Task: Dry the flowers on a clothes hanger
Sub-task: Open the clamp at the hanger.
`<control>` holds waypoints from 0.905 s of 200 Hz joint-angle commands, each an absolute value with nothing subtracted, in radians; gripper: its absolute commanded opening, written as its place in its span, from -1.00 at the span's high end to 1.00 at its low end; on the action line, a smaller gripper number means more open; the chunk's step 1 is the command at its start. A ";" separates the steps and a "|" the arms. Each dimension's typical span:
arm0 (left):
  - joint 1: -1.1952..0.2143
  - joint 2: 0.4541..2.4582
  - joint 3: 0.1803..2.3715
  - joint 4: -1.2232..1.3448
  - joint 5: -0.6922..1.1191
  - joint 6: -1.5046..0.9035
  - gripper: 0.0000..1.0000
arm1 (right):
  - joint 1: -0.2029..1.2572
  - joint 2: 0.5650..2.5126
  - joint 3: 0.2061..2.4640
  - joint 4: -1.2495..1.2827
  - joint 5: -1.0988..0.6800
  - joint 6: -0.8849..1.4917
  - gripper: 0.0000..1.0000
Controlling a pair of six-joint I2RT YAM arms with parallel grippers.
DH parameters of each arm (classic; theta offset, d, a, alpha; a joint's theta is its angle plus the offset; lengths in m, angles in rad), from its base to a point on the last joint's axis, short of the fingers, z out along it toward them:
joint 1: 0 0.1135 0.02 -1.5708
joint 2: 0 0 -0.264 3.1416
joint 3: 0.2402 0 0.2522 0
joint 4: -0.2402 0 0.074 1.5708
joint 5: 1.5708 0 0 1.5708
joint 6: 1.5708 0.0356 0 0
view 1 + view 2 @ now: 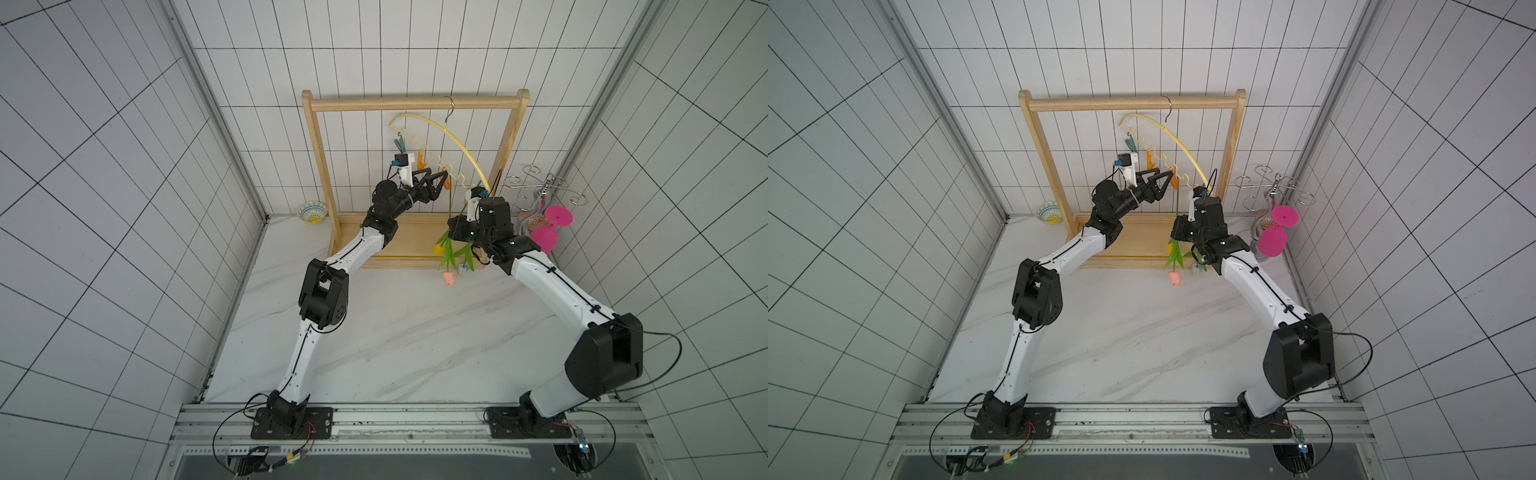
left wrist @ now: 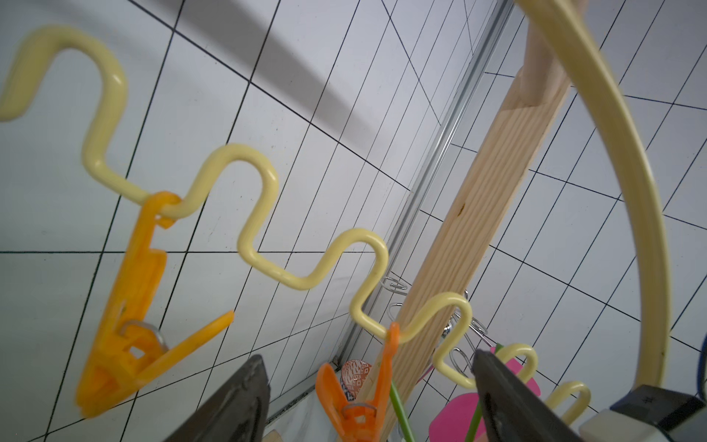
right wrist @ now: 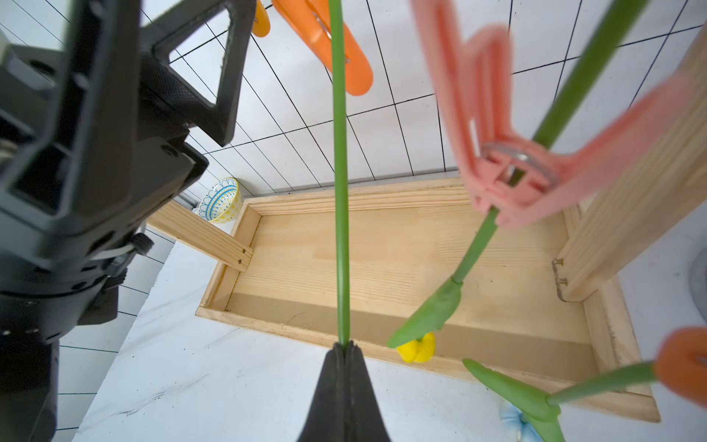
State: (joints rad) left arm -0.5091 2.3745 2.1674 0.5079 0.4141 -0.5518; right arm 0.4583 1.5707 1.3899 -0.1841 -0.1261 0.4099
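"Checking the right claw first: what has it got?"

"It is pinched fully shut on a green stem, low down. The stem runs straight up to an orange clip on the hanger. Whether that clip bites the stem, I cannot tell."

"And the left claw?"

"Spread wide and holding nothing. It has one finger on each side of that same clip, apart from it as far as I can see."

"The other flowers?"

"A pink clip grips a second stem, and its yellow tulip hangs head down over the base of the rack. The hanger hangs tilted from the rack's top bar, and the flowers all hang below its low end."

"So what could go wrong?"

"If the right claw lets go and the clip has no bite, I think the stem drops to the tabletop. If it pulls down instead, it may drag the stem out or tip the hanger further. The left claw, backing off crooked, could also catch the clip and set the hanger swinging, which might shake the yellow tulip loose."
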 commanded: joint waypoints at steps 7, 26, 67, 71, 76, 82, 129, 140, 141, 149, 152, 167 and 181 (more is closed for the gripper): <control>-0.515 2.427 2.226 0.452 0.419 -0.525 -0.68 | 0.459 1.588 1.448 -0.199 -0.139 0.385 1.00; -0.515 2.434 2.240 0.446 0.414 -0.522 -0.66 | 0.459 1.589 1.454 -0.201 -0.135 0.382 1.00; -0.517 2.430 2.220 0.452 0.417 -0.508 -0.54 | 0.459 1.595 1.462 -0.204 -0.134 0.382 1.00; -0.515 2.428 2.215 0.454 0.416 -0.505 -0.51 | 0.459 1.597 1.461 -0.205 -0.133 0.382 1.00; -0.515 2.428 2.211 0.454 0.416 -0.501 -0.48 | 0.459 1.597 1.461 -0.206 -0.133 0.382 1.00; -0.515 2.428 2.208 0.453 0.416 -0.496 -0.45 | 0.460 1.596 1.461 -0.205 -0.133 0.382 1.00; -0.518 2.437 2.224 0.429 0.404 -0.456 -0.38 | 0.460 1.598 1.467 -0.207 -0.141 0.385 1.00; -0.518 2.443 2.236 0.424 0.405 -0.456 -0.38 | 0.459 1.600 1.470 -0.208 -0.142 0.385 1.00; -0.518 2.444 2.237 0.423 0.405 -0.456 -0.38 | 0.460 1.600 1.470 -0.209 -0.143 0.385 1.00; -0.520 2.450 2.245 0.419 0.406 -0.456 -0.38 | 0.460 1.600 1.471 -0.208 -0.144 0.385 1.00; -0.519 2.452 2.247 0.419 0.406 -0.457 -0.38 | 0.459 1.600 1.471 -0.209 -0.144 0.386 1.00; -0.522 2.459 2.256 0.417 0.405 -0.457 -0.38 | 0.459 1.599 1.473 -0.209 -0.144 0.385 1.00; -0.524 2.466 2.264 0.416 0.405 -0.458 -0.36 | 0.460 1.597 1.474 -0.211 -0.144 0.385 1.00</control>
State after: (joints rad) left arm -0.5163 2.4351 2.2250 0.4351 0.4114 -0.4763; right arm 0.4583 1.5879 1.4220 -0.2020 -0.1383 0.3950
